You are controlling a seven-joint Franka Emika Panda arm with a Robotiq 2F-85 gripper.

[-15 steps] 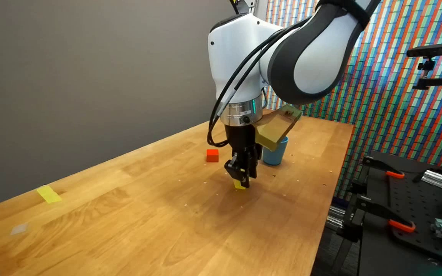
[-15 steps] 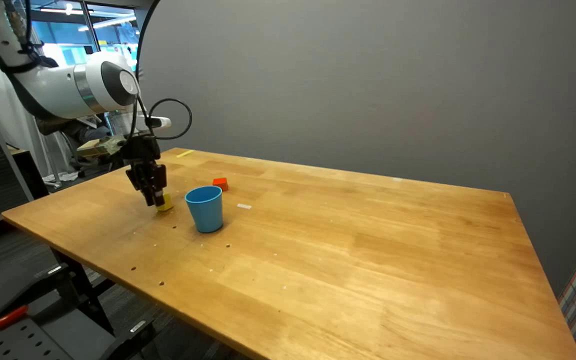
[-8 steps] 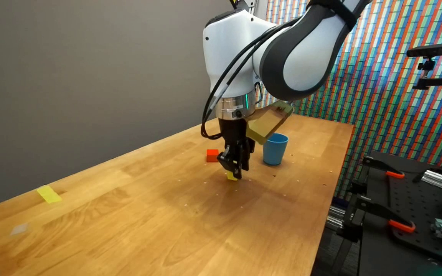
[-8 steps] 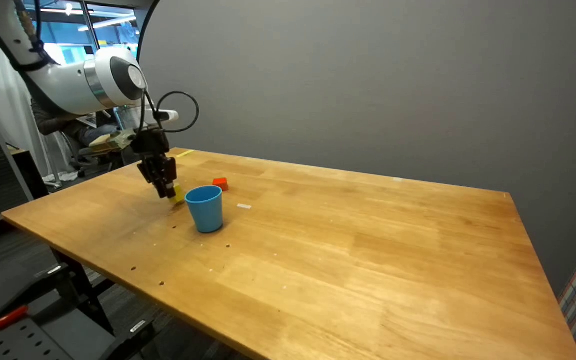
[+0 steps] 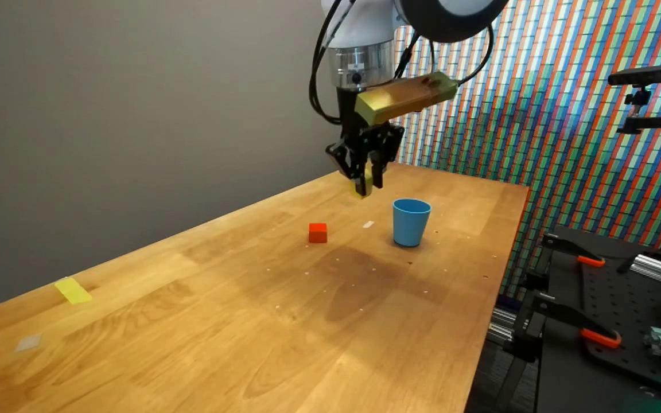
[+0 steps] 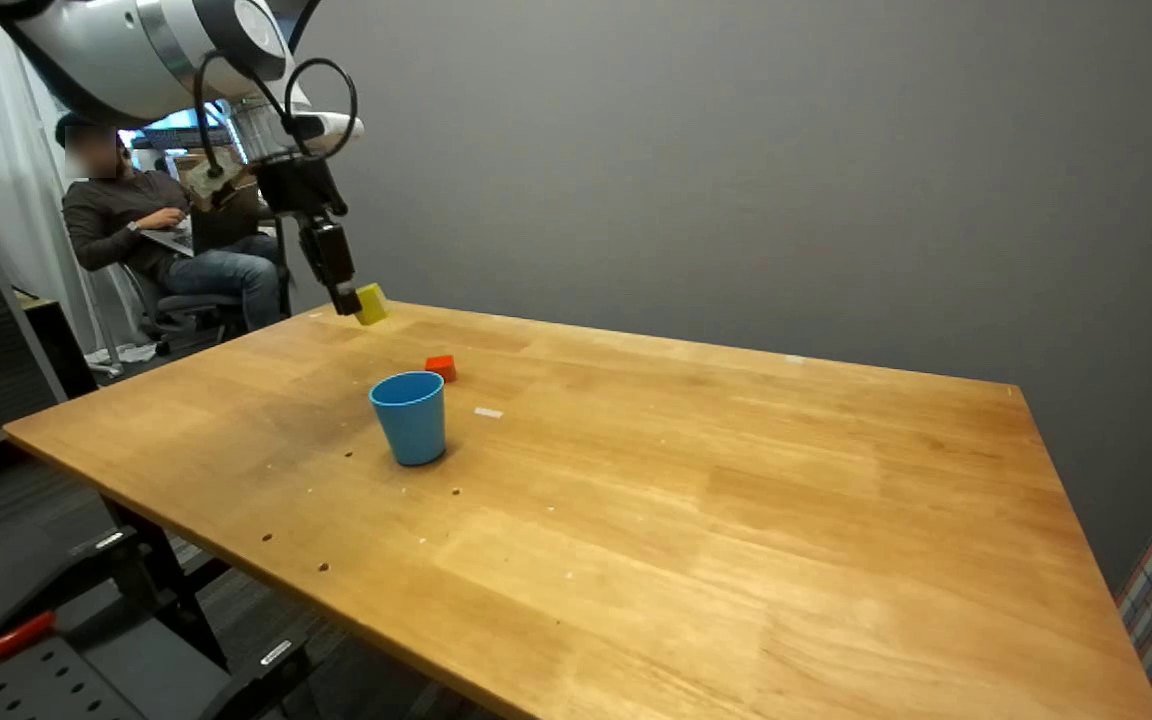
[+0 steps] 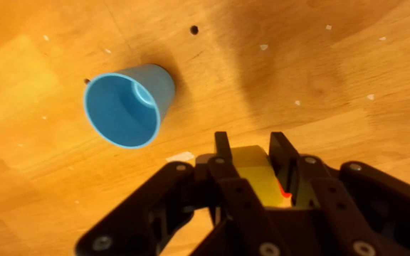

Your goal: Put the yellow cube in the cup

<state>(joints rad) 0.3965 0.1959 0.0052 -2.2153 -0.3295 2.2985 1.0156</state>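
The yellow cube [image 5: 369,179] is held in the air between the fingers of my gripper [image 5: 369,184], well above the table. It also shows in an exterior view [image 6: 372,304] and in the wrist view [image 7: 256,174]. My gripper [image 7: 251,142] is shut on it; the cube's lower end pokes out tilted. The blue cup [image 5: 409,228] stands upright on the table, lower than my gripper and to one side. It also shows in an exterior view [image 6: 414,425]. In the wrist view the cup [image 7: 158,83] is at upper left of the fingers, its open inside visible with nothing in it.
A small red cube [image 5: 317,233] sits on the wooden table [image 5: 221,344] near the cup; it also shows in an exterior view [image 6: 441,368]. Flat yellow tape [image 5: 73,290] lies at the table's far end. A person [image 6: 126,215] sits behind the table.
My gripper has risen from near the table surface with the yellow cube in it, and the wrist has turned. The blue cup and red cube have not moved.
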